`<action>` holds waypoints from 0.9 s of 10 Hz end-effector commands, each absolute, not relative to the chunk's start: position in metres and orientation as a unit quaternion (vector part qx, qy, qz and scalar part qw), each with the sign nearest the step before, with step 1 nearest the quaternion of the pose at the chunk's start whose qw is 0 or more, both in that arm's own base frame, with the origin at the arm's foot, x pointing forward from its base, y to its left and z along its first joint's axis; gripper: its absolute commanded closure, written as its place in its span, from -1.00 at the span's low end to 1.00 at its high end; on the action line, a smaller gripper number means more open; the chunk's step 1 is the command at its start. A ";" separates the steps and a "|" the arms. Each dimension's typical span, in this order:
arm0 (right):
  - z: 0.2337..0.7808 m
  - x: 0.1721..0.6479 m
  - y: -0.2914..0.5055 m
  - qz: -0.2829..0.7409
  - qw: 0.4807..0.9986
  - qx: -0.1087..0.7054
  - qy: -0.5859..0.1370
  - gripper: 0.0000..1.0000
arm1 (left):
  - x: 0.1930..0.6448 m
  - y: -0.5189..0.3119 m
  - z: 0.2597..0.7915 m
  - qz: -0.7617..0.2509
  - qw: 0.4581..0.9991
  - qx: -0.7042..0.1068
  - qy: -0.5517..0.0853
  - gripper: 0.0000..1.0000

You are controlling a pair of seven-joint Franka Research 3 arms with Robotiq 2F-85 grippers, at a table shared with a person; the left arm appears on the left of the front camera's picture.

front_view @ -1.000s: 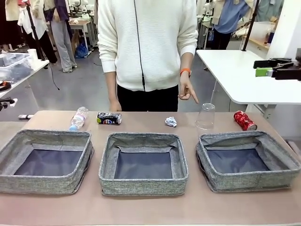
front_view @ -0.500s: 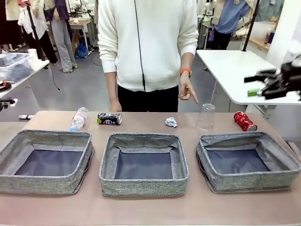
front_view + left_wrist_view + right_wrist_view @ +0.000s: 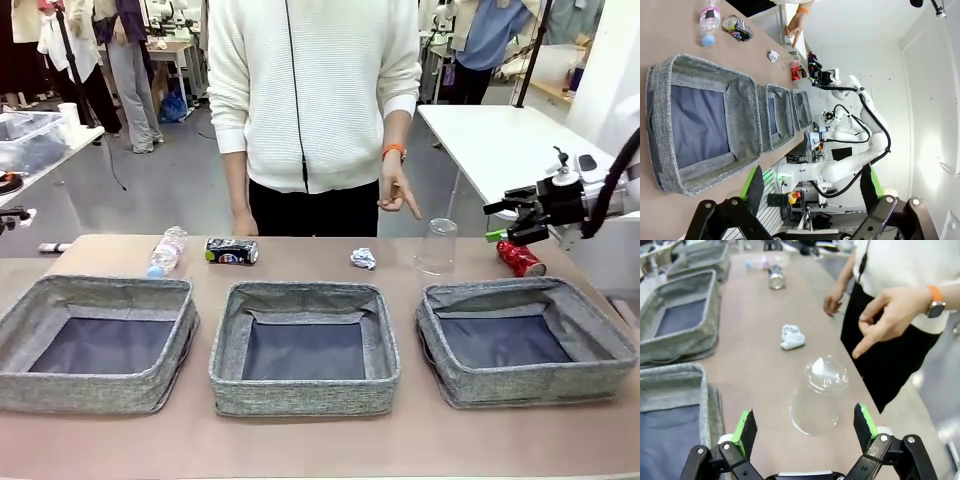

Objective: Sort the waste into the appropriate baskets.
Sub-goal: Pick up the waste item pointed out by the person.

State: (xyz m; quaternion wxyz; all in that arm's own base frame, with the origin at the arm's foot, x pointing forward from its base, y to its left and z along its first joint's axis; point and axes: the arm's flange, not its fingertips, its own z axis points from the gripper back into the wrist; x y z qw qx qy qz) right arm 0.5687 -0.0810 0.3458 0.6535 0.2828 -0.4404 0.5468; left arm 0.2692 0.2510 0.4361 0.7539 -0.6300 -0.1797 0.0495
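Three grey baskets stand in a row: left (image 3: 90, 392), middle (image 3: 305, 396), right (image 3: 530, 386). Behind them lie a clear bottle (image 3: 167, 250), a dark can (image 3: 232, 251), a white paper ball (image 3: 364, 259) and a red can (image 3: 521, 257). My right gripper (image 3: 497, 222) hangs open just above the red can's left end, holding nothing. In its wrist view, the right gripper (image 3: 805, 432) faces an upturned clear cup (image 3: 819, 392), with the paper ball (image 3: 792, 336) beyond. My left gripper (image 3: 811, 187) is open off to the side of the left basket (image 3: 740, 100).
A person stands at the far edge, one hand (image 3: 400, 195) pointing down toward the clear cup (image 3: 437, 246). A white side table (image 3: 520, 160) stands at the back right. Bare tabletop (image 3: 300, 445) lies in front of the baskets.
My right arm has swung down and leftward from the upper right to just over the red can. The waste, the baskets and the person's hand have stayed put.
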 end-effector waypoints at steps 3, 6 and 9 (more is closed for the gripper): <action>0.332 0.594 -0.076 0.555 0.660 0.293 -0.413 -1.00 | 0.267 0.251 0.437 0.037 0.754 -0.630 -0.182 -1.00; 0.302 0.631 -0.066 0.530 0.679 0.299 -0.411 -1.00 | 0.267 0.251 0.437 0.037 0.754 -0.630 -0.182 -1.00; 0.275 0.644 -0.043 0.522 0.692 0.321 -0.381 -1.00 | 0.267 0.251 0.437 0.037 0.754 -0.630 -0.182 -1.00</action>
